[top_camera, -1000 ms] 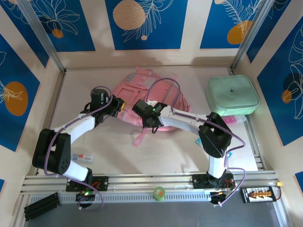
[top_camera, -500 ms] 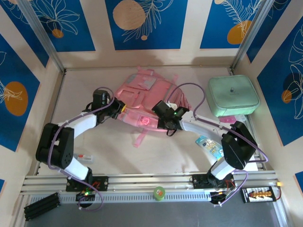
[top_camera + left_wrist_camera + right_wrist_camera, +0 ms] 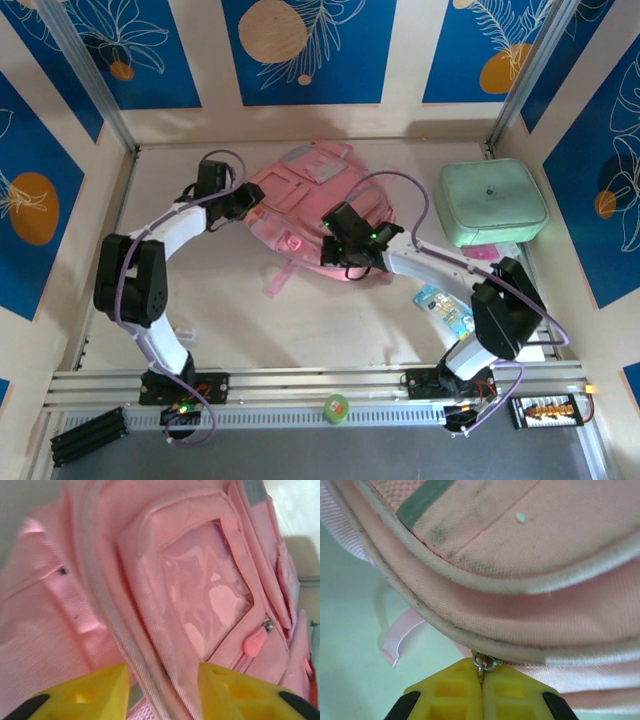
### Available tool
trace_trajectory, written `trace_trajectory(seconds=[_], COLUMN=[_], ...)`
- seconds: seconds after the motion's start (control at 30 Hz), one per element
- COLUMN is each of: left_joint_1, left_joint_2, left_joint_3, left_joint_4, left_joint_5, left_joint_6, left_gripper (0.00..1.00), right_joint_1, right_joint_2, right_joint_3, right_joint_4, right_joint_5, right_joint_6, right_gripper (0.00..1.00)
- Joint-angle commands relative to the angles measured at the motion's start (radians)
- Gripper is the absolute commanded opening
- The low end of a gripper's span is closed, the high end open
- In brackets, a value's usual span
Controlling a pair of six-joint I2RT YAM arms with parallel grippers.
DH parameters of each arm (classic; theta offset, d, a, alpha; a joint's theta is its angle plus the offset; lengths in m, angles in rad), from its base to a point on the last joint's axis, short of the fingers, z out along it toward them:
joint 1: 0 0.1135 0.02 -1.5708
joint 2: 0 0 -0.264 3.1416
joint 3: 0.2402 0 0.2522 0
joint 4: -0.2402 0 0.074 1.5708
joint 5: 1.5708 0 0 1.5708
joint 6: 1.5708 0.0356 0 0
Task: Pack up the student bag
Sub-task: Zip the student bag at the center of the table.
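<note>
1. NEAR EDGE: A green tape roll [image 3: 335, 406] sits on the rail [image 3: 300, 382] between my two bases, just off the tabletop [image 3: 220, 300].
2. NEAR RIGHT: A small blue packet [image 3: 446, 306] lies flat on the tabletop toward the right edge, just beside my right arm.
3. MID-TABLETOP: My right claw [image 3: 482, 672] is pressed fully together. Its two sides meet on the metal zip pull [image 3: 483, 661] at the near rim of the student bag [image 3: 300, 195].
4. CENTRE, FAR HALF: The student bag lies pockets-up, about midway between the left and right edges and closer to the far edge. A pink strap [image 3: 283, 283] trails from it toward the near edge.
5. BAG'S LEFT RIM: My left claw [image 3: 162, 690] sits here, its yellow fingers [image 3: 85, 692] standing apart. The bag's piped seam [image 3: 125, 645] runs between them, and a clear pocket window [image 3: 200, 605] shows just beyond. They are not pinching the fabric.
6. FAR RIGHT CORNER: A mint-green zip case [image 3: 492, 203] rests against the right edge, apart from the bag.
</note>
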Motion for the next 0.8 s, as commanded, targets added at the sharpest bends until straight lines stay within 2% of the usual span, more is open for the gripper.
trace_trajectory(seconds=[0.0, 0.13, 0.33, 0.53, 0.77], left_joint_1=[0.042, 0.044, 0.034, -0.007, -0.051], left_joint_2=[-0.065, -0.146, -0.210, -0.237, -0.176], left_joint_3=[-0.033, -0.127, -0.264, -0.306, -0.311], left_joint_4=[-0.065, 0.008, 0.150, 0.203, 0.303], left_joint_5=[-0.001, 0.110, 0.231, 0.238, 0.256], left_joint_6=[0.073, 0.028, -0.110, -0.183, -0.264], left_gripper=[0.47, 0.56, 0.59, 0.59, 0.53], right_joint_1=[0.022, 0.031, 0.048, 0.051, 0.067], right_joint_2=[0.071, 0.165, 0.241, 0.262, 0.258], right_joint_3=[0.101, 0.188, 0.279, 0.300, 0.301], right_joint_4=[0.099, 0.120, 0.118, 0.111, 0.112], right_joint_5=[-0.081, -0.138, -0.169, -0.191, -0.186], right_joint_6=[-0.047, -0.060, -0.075, -0.080, -0.101], right_gripper=[0.00, 0.00, 0.00, 0.00, 0.00])
